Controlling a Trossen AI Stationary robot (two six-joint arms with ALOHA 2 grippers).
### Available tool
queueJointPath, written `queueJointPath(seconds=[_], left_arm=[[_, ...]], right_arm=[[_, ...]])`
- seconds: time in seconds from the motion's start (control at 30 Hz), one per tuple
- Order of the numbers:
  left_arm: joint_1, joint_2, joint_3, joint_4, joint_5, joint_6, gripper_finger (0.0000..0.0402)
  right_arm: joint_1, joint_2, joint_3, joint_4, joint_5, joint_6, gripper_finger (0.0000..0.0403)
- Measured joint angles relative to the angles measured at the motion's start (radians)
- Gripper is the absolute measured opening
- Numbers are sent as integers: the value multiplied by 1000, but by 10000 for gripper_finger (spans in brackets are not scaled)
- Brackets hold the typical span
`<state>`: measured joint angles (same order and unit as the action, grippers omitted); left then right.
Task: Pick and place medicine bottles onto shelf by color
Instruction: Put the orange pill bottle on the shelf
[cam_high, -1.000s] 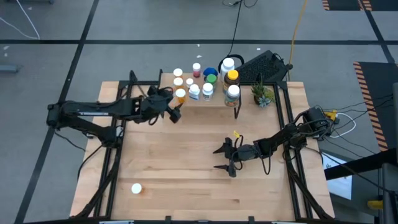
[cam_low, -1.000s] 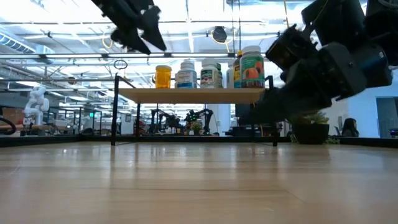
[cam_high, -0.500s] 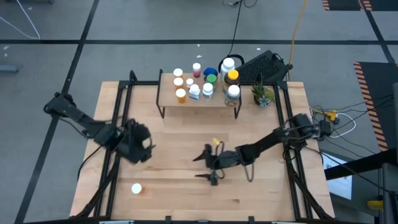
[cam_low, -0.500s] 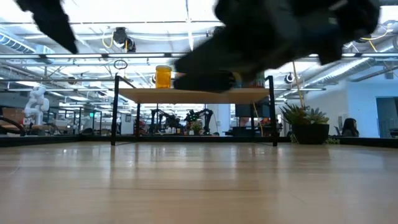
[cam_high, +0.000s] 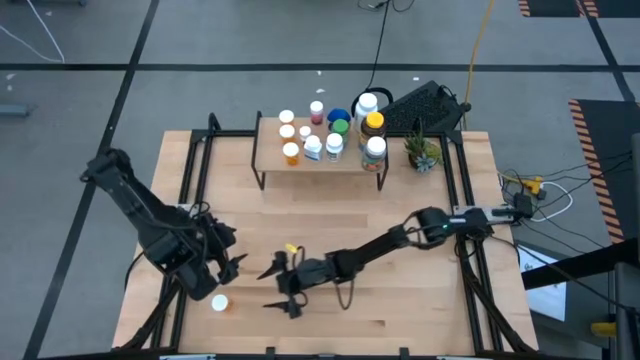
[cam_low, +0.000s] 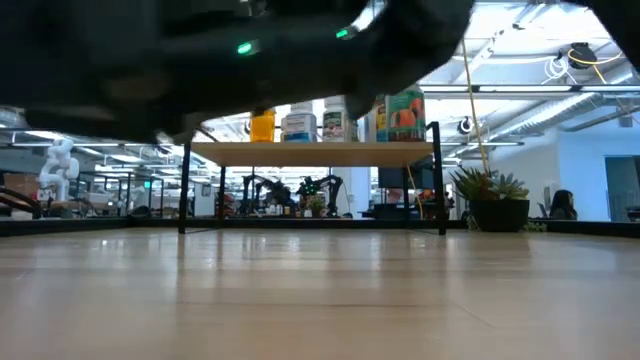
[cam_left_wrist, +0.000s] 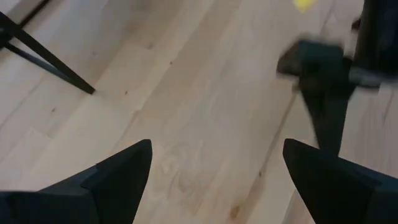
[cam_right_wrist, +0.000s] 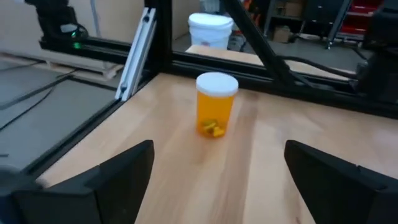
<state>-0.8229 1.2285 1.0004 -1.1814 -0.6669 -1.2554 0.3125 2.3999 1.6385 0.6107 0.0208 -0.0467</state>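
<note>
Grey floor surrounds my wooden table (cam_high: 400, 310), and in the high view the shelf (cam_high: 345, 164) sits at the upper middle of the frame, crowded with medicine bottles (cam_high: 332, 135) in white, orange, blue and green. One lone orange bottle (cam_high: 219, 303), white-capped, stands upright at the lower left of the table. I see my right gripper (cam_high: 279, 287) stretched far across to the lower middle, fingers spread apart and holding nothing, pointed at that bottle but still clear of it; its wrist camera shows the bottle standing ahead between the open fingers. My left gripper (cam_high: 226, 266) hangs just above the bottle in the frame, fingers also apart and empty. A potted plant (cam_high: 421, 152) sits right of the shelf.
</note>
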Motion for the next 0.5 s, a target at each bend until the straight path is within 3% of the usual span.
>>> queueJointPath(seconds=[0.3,0.5], left_arm=[[-8,19,0,-1,-131,2,367],[-6,15,0,-1,-143,24,367]], right_arm=[[-36,226,289,-26,-135,32,359],[-67,383,450,7,-206,38,395]])
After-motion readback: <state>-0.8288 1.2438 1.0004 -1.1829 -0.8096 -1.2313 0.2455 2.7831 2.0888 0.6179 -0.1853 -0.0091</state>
